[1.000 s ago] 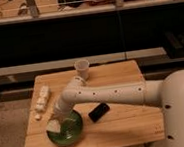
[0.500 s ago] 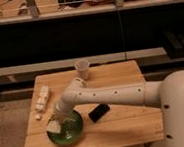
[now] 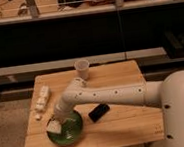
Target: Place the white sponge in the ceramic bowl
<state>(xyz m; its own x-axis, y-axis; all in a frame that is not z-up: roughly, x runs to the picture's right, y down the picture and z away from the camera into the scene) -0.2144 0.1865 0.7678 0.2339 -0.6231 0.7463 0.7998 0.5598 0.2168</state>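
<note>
A green ceramic bowl [image 3: 68, 134] sits at the front left of the wooden table [image 3: 122, 129]. A white sponge [image 3: 54, 127] lies at the bowl's left inner rim, under the tip of my arm. My gripper [image 3: 58, 120] reaches down from the right over the bowl's left side, right at the sponge. The white arm stretches across the table's middle from the lower right.
A white paper cup [image 3: 83, 69] stands at the table's back middle. A row of white blocks [image 3: 41, 101] lies along the left edge. A black flat object [image 3: 99, 112] lies right of the bowl. A dark shelf and rail run behind the table.
The arm has barely moved; the gripper stays over the bowl's left side with the sponge beneath it.
</note>
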